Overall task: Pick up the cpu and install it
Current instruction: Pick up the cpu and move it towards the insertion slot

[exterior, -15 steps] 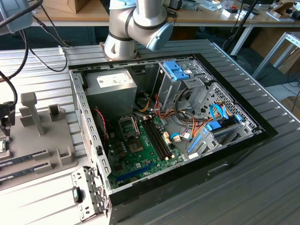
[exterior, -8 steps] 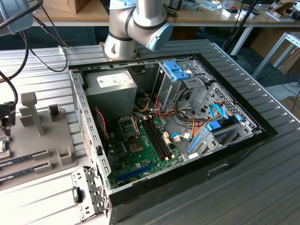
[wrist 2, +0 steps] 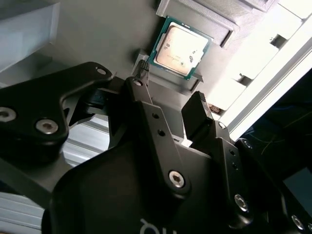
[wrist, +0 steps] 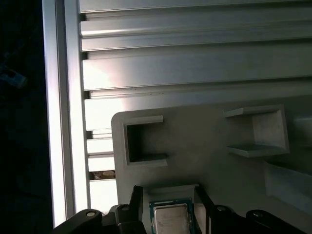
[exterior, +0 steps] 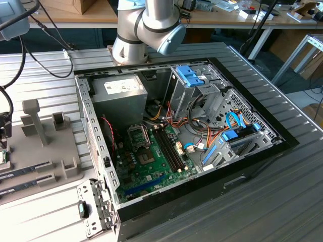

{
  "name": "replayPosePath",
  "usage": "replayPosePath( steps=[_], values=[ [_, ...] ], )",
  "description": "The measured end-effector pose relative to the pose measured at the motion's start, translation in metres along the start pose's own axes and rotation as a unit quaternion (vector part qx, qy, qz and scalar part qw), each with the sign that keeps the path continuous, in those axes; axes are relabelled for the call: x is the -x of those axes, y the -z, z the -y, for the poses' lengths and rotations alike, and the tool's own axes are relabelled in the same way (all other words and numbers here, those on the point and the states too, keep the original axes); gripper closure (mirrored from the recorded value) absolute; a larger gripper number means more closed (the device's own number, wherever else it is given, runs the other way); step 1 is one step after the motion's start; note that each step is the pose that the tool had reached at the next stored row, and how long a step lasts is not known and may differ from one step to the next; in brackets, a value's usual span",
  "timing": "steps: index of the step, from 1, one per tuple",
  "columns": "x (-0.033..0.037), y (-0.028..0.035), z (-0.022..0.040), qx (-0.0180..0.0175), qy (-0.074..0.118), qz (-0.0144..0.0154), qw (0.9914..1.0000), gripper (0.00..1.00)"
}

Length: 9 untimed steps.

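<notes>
In the wrist views, the cpu sits in its pocket on the gray fixture, with the gripper spread open straddling it, nothing pinched yet. In the exterior view, the motherboard socket in the pc case looks empty, so pickup and install are both left.

Ribbed metal table with computer case, grey tray

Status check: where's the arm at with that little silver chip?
Open gripper poised at the cpu. It lies flat in its grey holder, not gripped. Nothing seen between them.
</notes>
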State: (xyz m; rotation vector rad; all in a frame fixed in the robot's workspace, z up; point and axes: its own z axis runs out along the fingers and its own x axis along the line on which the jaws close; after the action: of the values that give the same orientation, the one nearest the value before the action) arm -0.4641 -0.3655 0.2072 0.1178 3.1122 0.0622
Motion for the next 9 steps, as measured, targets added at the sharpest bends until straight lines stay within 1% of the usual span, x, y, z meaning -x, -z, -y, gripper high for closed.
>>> replayPosePath(
  steps=[1,3,4,6,9],
  values=[
    [0.0001,-0.0002,0.0001,-0.0017,0.000,0.0001,1.00000,0.46],
    [0.0000,-0.0005,0.0003,-0.0063,0.000,0.0003,0.99998,0.46],
    [0.0001,-0.0008,0.0003,-0.0079,0.000,0.0006,0.99997,0.46],
    [0.0000,-0.0010,0.0004,-0.0083,0.001,0.0005,0.99997,0.46],
    [0.0000,-0.0010,0.0003,-0.0081,0.000,0.0005,0.99997,0.46]
  ],
)
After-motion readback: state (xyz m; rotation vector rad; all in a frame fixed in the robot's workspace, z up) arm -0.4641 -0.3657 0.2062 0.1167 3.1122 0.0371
